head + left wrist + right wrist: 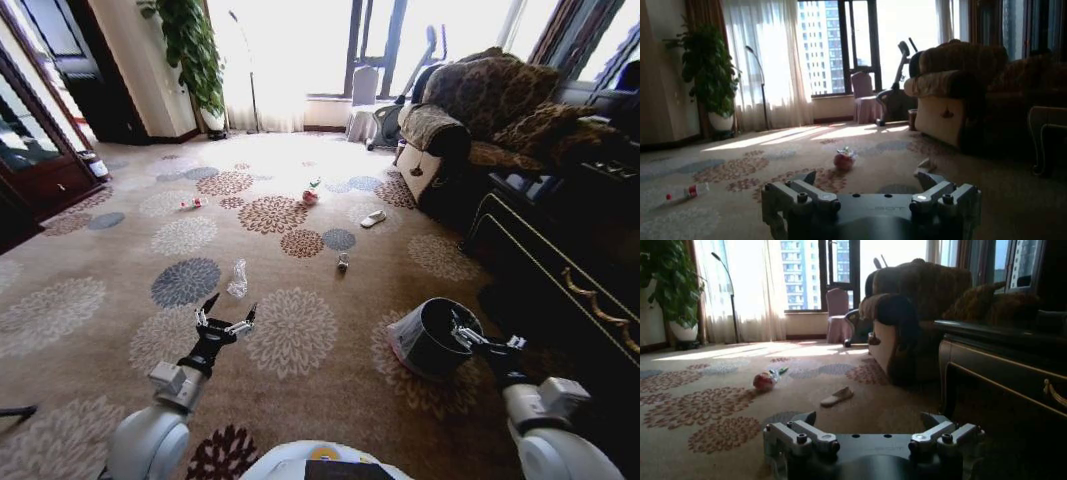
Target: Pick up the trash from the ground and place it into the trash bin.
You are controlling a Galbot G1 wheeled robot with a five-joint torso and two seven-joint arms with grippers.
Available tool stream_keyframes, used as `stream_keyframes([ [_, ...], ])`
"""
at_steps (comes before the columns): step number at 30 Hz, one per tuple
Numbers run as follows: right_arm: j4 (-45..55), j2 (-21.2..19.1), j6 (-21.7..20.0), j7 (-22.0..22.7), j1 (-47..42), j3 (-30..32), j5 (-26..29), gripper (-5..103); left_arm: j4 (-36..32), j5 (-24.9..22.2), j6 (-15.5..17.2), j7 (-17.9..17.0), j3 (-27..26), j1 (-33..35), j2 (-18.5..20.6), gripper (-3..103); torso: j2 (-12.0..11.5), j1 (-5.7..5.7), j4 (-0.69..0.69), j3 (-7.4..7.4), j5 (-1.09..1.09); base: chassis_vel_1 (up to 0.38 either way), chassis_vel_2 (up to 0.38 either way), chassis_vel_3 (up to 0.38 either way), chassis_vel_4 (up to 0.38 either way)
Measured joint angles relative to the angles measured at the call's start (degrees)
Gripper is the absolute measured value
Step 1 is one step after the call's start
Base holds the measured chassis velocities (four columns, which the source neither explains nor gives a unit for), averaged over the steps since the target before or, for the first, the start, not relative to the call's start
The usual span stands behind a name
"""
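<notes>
Trash is lying scattered all over the patterned carpet (pixel 300 340), so I'm looking at several separate pickups. From my head view, a clear plastic bottle (pixel 238 278) is sitting just ahead of my left gripper (pixel 226 318), with a small can (pixel 343 262) further out, a red-white round packet (pixel 310 196) beyond that, and a small bottle (pixel 190 203) off to the left. I'm reaching the left arm forward and low with its fingers spread apart and empty, probably because that clear bottle is the closest grab. The trash bin (pixel 432 338), black with a pale liner, is sitting on the floor to my right, and my right gripper (pixel 487 340) is hovering right at its rim, fingers apart, nothing in them.

Left wrist view: my left gripper (pixel 870 182) is pointing level across the floor, wide open, with the red-white packet (pixel 843 160) straight ahead and well apart.

Right wrist view: my right gripper (pixel 870 421) is also aiming level, spread open, with the packet (pixel 764 380) and a white slipper (pixel 837 396) far out on the carpet beside the brown armchair (pixel 913 315).
</notes>
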Motion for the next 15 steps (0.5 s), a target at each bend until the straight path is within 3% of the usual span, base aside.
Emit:
stream_keyframes([
  [15, -0.7, 0.1, 0.1, 0.1, -0.2, 0.0, -0.4, 100, -0.1, 0.8, 0.0, -0.1, 1.1, -0.3, -0.3, 100, 0.0, 0.00, 0.00, 0.00, 0.00, -0.166, -0.002, -0.003, -0.159],
])
